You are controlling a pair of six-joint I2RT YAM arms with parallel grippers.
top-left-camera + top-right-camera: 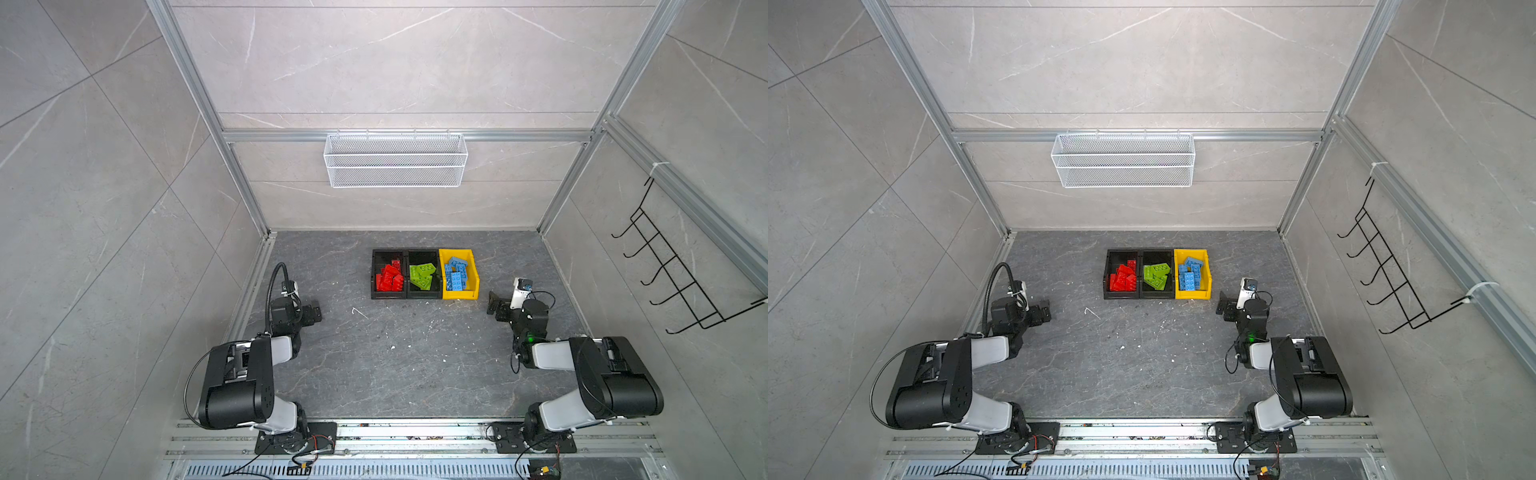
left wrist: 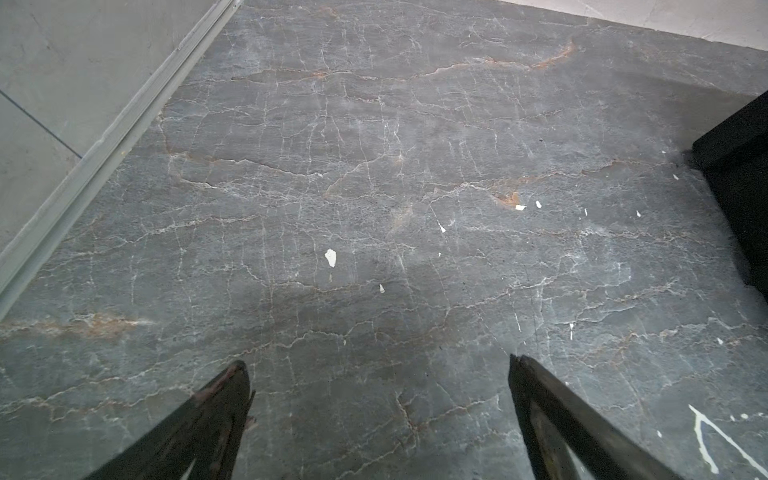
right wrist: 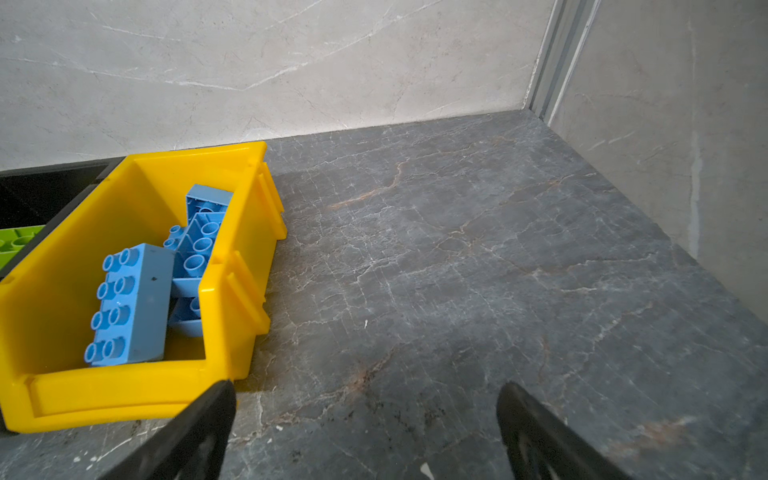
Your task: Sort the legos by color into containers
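I am hovering my left gripper and right gripper, both spread wide and empty, over bare table, the legos lying colour-sorted in the bins; I am judging them light, rigid and slick, best pinched across flat long sides.

Three containers, two arms, one mesh basket, one hook rack; legos uncountable.

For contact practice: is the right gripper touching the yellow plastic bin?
Apart: both top views show grey tabletop between the right gripper and the yellow plastic bin.
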